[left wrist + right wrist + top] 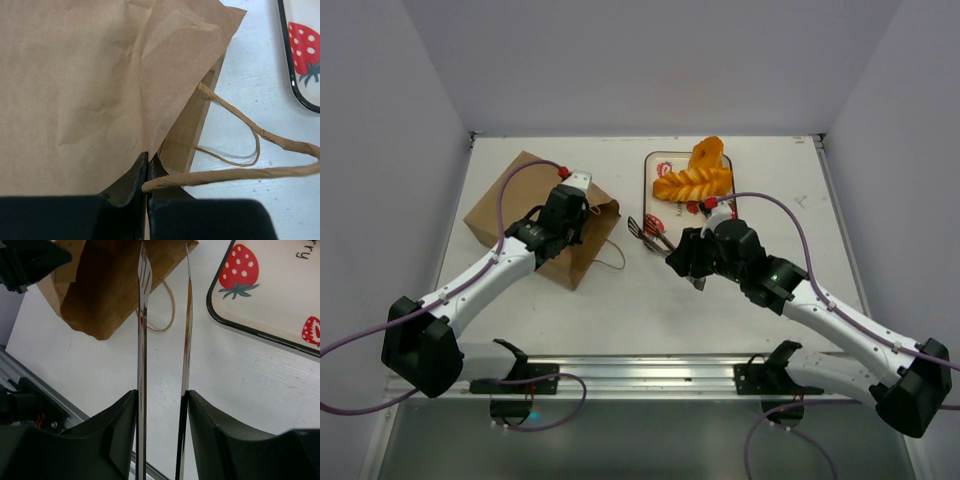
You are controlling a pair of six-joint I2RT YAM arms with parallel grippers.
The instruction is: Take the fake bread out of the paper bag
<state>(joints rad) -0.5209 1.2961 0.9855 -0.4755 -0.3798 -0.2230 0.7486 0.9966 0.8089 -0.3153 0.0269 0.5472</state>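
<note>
- Two grippers. The left gripper (148,159) has its fingers pressed together on the mouth edge of the paper bag (510,210), and a twisted handle (250,172) comes out from between them.
- The right gripper (162,392) clamps one pair of metal tongs (142,340). The two blades stand apart, pointing towards the bag's mouth.
- One bag sits open on the table's left half. Its two loop handles show in the left wrist view.
- One strawberry-print tray (665,165) sits beyond the tongs.
- Two pieces of fake bread can be counted, both on the tray: a braided loaf (692,185), and behind it a second piece (708,152).
- Only the top view shows the bread. The wrist views catch just the tray's rim and strawberries.
</note>
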